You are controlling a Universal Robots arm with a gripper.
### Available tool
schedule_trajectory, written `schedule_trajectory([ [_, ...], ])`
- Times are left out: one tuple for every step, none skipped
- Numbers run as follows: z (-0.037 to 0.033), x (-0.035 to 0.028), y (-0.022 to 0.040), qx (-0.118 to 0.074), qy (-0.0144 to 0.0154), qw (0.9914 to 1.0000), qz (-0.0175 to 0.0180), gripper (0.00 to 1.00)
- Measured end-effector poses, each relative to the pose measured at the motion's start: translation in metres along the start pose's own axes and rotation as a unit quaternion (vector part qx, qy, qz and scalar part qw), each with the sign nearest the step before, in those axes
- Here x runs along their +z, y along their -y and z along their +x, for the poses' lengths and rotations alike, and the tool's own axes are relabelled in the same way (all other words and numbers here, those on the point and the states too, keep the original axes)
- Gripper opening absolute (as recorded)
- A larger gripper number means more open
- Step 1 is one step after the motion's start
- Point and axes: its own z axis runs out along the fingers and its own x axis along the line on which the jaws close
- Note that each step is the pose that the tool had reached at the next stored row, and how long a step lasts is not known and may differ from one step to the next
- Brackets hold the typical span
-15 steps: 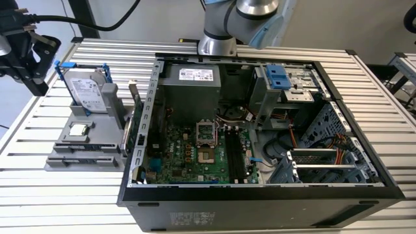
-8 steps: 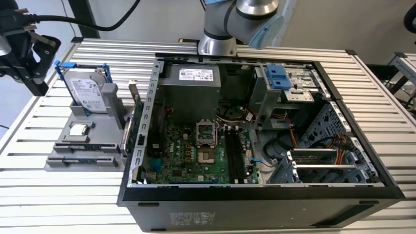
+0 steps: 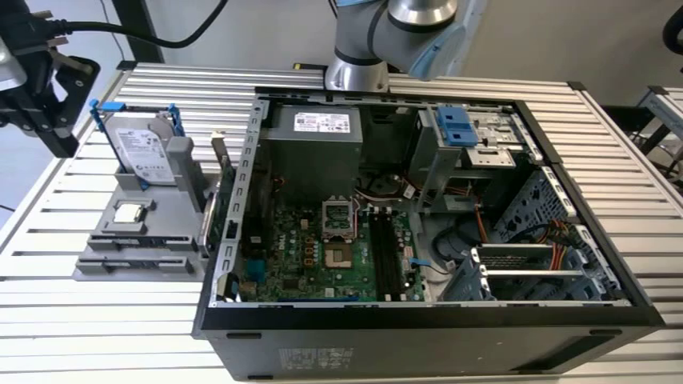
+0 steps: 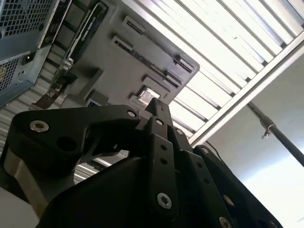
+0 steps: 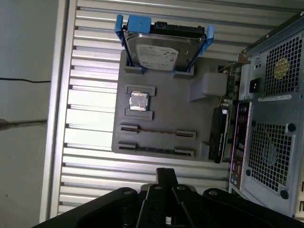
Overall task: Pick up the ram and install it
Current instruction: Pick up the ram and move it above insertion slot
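Grey plastic holder is my landmark. The ram stands edge-on in one of its long slots, so I get only a thin line and none of its chips. The hard drive stands upright at the holder's end opposite the slots, and the processor chip lies flat between the drive and the slots. A black card on the holder's case side is hard to make out.

My hand hangs raised clear of the holder, its fingers looking pressed together with nothing between them. Its own black body blocks much of both wrist views. The computer case stands just beside the holder with only a narrow gap. The slatted surface on the holder's other side lies open.
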Motion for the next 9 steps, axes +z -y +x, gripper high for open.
schedule_trajectory([
  [0.0,-0.0002,0.0,-0.003,-0.0002,0.99999,0.0002,0.0],
  [0.0,-0.0003,0.0,-0.007,-0.0004,0.99998,0.0004,0.0],
  [0.0,-0.0004,0.0,-0.011,-0.0006,0.99994,0.0006,0.0],
  [0.0,-0.0005,0.0,-0.015,-0.0008,0.99989,0.0008,0.0],
  [0.0,-0.0006,0.0,-0.019,-0.001,0.99983,0.0009,0.0],
  [0.0,-0.0006,0.0,-0.023,-0.0012,0.99974,0.001,0.0],
  [0.0,-0.0007,0.0,-0.027,-0.0014,0.99964,0.0012,0.0],
  [0.0,-0.0007,0.0,-0.031,-0.0016,0.99953,0.0013,0.0],
  [0.0,-0.0007,0.0,-0.034,-0.0018,0.9994,0.0014,0.0],
])
